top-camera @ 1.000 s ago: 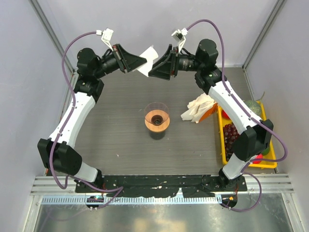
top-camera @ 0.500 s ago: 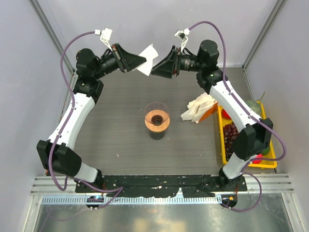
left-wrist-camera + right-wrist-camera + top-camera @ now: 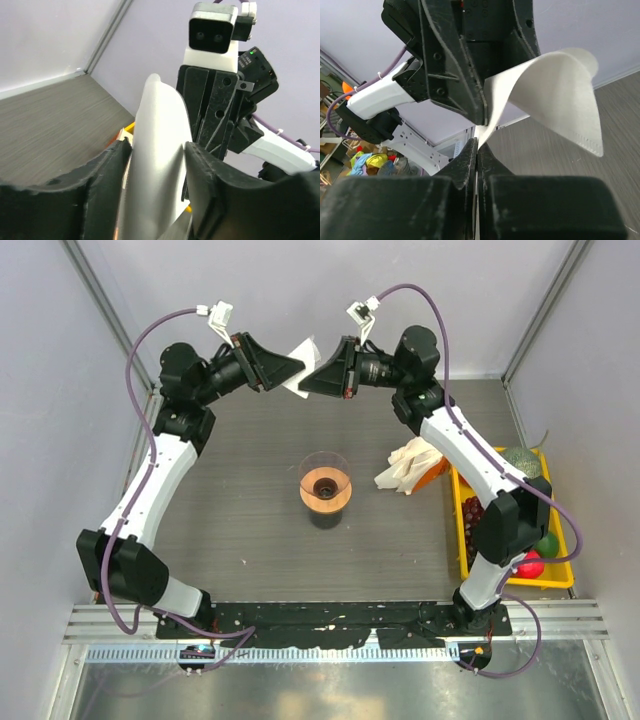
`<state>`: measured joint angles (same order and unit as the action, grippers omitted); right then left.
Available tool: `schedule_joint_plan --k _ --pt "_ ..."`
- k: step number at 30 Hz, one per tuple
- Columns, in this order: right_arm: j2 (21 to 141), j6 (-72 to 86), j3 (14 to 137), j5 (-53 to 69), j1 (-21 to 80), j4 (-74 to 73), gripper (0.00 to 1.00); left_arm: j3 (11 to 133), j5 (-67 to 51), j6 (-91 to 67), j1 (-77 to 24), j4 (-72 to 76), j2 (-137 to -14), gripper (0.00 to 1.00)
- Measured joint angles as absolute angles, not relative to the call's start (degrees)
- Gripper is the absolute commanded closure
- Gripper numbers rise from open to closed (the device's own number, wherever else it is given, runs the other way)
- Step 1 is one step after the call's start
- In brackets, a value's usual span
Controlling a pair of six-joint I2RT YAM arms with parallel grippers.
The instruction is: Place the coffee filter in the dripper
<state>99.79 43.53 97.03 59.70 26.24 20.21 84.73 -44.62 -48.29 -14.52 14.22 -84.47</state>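
Coffee filter [image 3: 555, 90]: held in the air at the far side of the workspace, between the two end effectors, well above and beyond the dripper [image 3: 325, 486].

Right end effector [image 3: 476, 145]: jaws are closed flat on one edge of the paper. The sheet is seen leaving the pinch line and curling up and away in an open fan.

Left end effector [image 3: 296, 368]: jaws stand partly apart with the paper bulging in the gap and touching both fingers [image 3: 107, 175]. Whether any pressure is applied there cannot be told.

Interpretation: the filter is gripped from opposite sides, probably so that the flat-folded cone is spread or passed across. One layer is taken by the right side and the rest is contained by the left. The height is judged to keep the thin paper from dragging or creasing on the tabletop [image 3: 240, 500].

Dripper: stands upright near the middle of the tabletop, mouth up, wooden collar visible, nothing seated in it. Placement is not yet done.

Spare filter stack [image 3: 410, 465]: lies to the right of the dripper, beside the yellow fruit tray [image 3: 560, 582]. Neither is touched by an arm.

Risk noted: a one-edge pinch on crinkled paper may let the cone collapse when lowered.
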Motion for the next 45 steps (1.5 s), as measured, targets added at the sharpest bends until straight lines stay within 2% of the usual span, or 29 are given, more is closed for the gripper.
schedule_joint_plan --k 1,2,3,6,12,15,18,23,32,45 --pt "99.8 43.0 97.4 59.7 26.2 18.9 0.95 84.7 -44.4 -47.9 -14.4 13.6 -84.3 0.26" --pt "99.8 41.8 97.9 59.7 26.2 17.2 0.95 84.6 -44.2 -47.5 -13.9 12.8 -84.1 0.10" --pt "99.8 40.2 98.6 59.7 26.1 15.3 0.95 84.4 -44.2 -47.2 -13.5 11.8 -83.7 0.01" --pt "99.8 30.2 102.9 59.2 25.5 3.0 0.95 83.2 -44.4 -46.2 -9.9 8.2 -81.4 0.01" --pt "99.6 -8.0 116.8 47.9 25.8 -33.6 0.95 85.2 -42.0 -33.9 -3.2 -8.5 -76.7 0.01" --pt "97.4 -23.5 117.0 41.0 27.1 -43.7 0.95 86.8 -43.8 -30.4 -3.5 -14.6 -76.1 0.01" --pt "94.3 -35.4 114.3 33.8 28.9 -49.4 0.95 85.6 -48.4 -30.9 -3.7 -14.4 -75.6 0.01" --pt "86.7 -45.2 103.5 18.3 33.1 -45.5 0.95 83.1 -49.5 -37.7 -4.4 -13.3 -74.7 0.01" --pt "81.1 -49.9 91.4 -6.3 42.4 -28.6 0.95 84.0 -38.9 -51.3 -11.6 -13.5 -75.0 0.01" --pt "82.0 -55.2 88.9 -22.0 48.2 -16.7 0.95 88.5 -32.5 -61.1 -19.2 -10.6 -82.1 0.02"
